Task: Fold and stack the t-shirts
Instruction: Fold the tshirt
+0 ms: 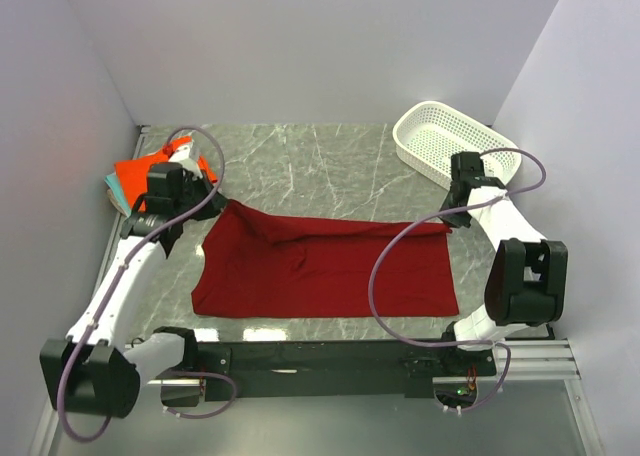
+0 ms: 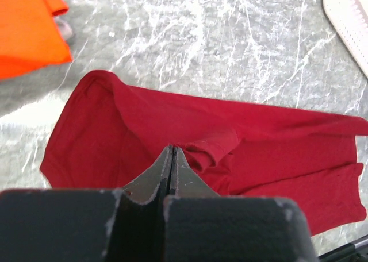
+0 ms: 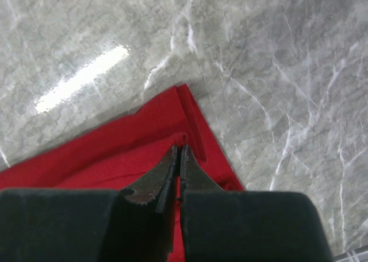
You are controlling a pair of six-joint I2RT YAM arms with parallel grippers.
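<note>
Crimson t-shirt (image 1: pixel 330 271) lies spread across the middle of the marble surface (image 1: pixel 300 161), with a fold along its far edge and one sleeve bunched on top. I see the left fingers (image 2: pixel 155 176) pressed together over its far-left part. The right fingers (image 3: pixel 158 178) are closed at its far-right corner. They pinch cloth; whether the left fingers do I cannot tell.

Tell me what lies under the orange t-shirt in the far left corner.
A teal cloth edge pokes out beneath the orange t-shirt at its left side. A beige cloth edge shows below it, and the rest of both is hidden by the orange cloth.
</note>
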